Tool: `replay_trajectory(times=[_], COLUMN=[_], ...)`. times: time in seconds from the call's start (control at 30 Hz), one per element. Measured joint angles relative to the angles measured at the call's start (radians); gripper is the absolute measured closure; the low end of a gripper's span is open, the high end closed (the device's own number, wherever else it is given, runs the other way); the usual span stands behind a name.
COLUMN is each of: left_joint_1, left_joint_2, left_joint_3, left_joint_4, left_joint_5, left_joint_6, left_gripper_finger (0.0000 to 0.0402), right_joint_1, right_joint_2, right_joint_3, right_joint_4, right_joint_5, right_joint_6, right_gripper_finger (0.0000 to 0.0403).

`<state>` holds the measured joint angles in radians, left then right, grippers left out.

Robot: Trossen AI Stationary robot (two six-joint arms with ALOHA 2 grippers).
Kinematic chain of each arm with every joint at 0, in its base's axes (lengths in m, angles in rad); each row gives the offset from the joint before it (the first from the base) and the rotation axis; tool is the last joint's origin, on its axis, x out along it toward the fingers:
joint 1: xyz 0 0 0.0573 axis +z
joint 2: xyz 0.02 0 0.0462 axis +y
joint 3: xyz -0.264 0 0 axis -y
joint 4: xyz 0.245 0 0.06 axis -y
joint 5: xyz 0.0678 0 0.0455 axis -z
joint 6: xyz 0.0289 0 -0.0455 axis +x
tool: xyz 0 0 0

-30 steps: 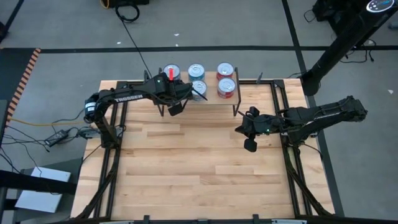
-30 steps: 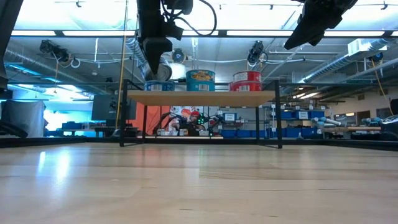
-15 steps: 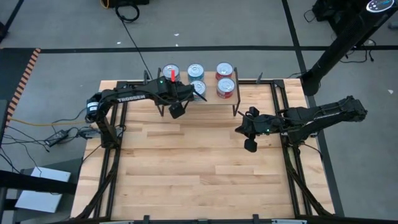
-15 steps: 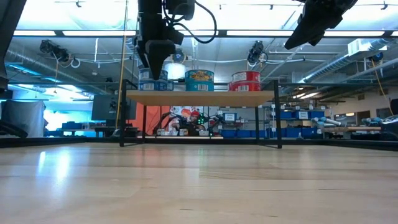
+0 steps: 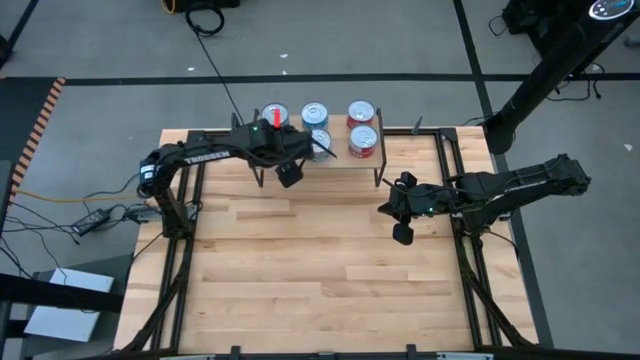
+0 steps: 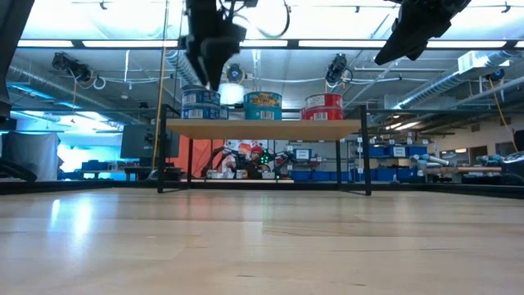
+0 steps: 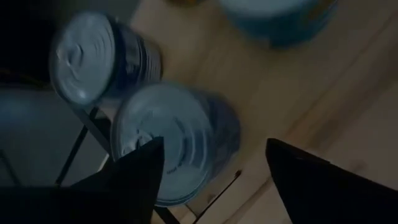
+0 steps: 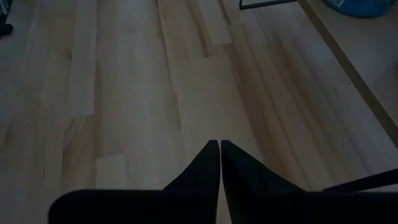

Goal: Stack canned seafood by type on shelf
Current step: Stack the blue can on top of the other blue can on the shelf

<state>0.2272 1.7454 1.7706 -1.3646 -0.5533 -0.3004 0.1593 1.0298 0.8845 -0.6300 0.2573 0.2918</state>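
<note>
The left claw hangs above the shelf at its nine o'clock end, fingers spread wide and holding nothing. Just below it two dark blue cans stand stacked on the shelf. The teal cans are in the middle and the red cans at three o'clock. The right claw waits over the desk at three o'clock, pressed together.
</note>
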Motion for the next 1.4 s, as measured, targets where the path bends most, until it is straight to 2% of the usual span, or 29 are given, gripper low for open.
replay_trajectory(times=[0.1,0.2,0.4,0.47,0.67,0.83,1.03,1.4], left_joint_1=[-0.013,-0.019,-0.007,0.007,0.056,0.060,0.053,0.059], left_joint_2=[-0.001,-0.011,-0.058,-0.082,-0.148,-0.172,-0.159,-0.204], left_joint_3=[0.068,0.103,0.074,0.046,-0.145,-0.260,-0.278,-0.272], left_joint_4=[0.001,0.004,0.013,0.027,0.155,0.292,0.340,0.379], left_joint_5=[-0.002,0.002,0.008,0.011,0.137,0.157,0.185,0.178], left_joint_6=[0.000,-0.024,-0.053,-0.061,-0.080,-0.109,-0.100,-0.096], left_gripper_finger=[0.0149,0.0201,0.0357,0.0389,0.0398,0.0399,0.0400,0.0401], right_joint_1=[0.000,0.000,0.000,0.000,0.000,0.000,0.000,0.000], right_joint_2=[0.000,0.000,0.000,0.000,0.000,0.000,0.000,0.000], right_joint_3=[0.000,0.000,0.000,0.000,0.000,0.000,0.000,0.000], right_joint_4=[0.000,0.000,-0.002,-0.004,-0.009,-0.020,-0.022,-0.014], right_joint_5=[0.000,0.000,0.000,-0.006,-0.018,-0.018,-0.019,-0.020], right_joint_6=[0.000,0.001,0.001,0.000,-0.005,-0.004,-0.004,-0.006], right_gripper_finger=[0.0375,0.0375,0.0375,0.0375,0.0375,0.0375,0.0375,0.0375])
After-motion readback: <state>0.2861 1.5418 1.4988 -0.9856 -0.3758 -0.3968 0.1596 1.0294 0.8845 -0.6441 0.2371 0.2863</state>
